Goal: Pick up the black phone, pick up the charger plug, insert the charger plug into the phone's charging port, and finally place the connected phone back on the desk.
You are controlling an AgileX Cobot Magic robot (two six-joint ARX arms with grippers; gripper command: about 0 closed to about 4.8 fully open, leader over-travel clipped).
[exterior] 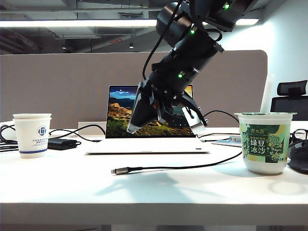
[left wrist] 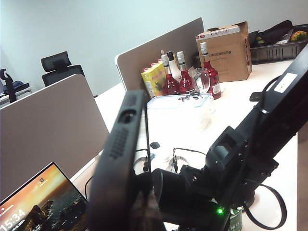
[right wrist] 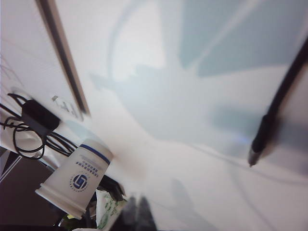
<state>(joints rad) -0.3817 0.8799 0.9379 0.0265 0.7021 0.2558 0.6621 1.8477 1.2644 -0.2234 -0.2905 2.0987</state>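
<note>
Black phone (left wrist: 120, 159) clamped in left pincer (left wrist: 138, 216), bottom edge exposed for plugging. Right pincer (exterior: 163, 120) (gap unreadable) hovers above table (exterior: 154, 192), near charger plug (exterior: 115, 171).

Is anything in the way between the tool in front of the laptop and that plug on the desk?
Nothing visible. The right tool hangs in front of the laptop, and the charger plug lies on bare desk just in front, below it. The paper cup and green tub stand well off to either side.

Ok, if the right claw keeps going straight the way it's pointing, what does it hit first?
The right claw, angled down before the laptop, would likely meet bare desk near the charger plug; depth is unclear.
</note>
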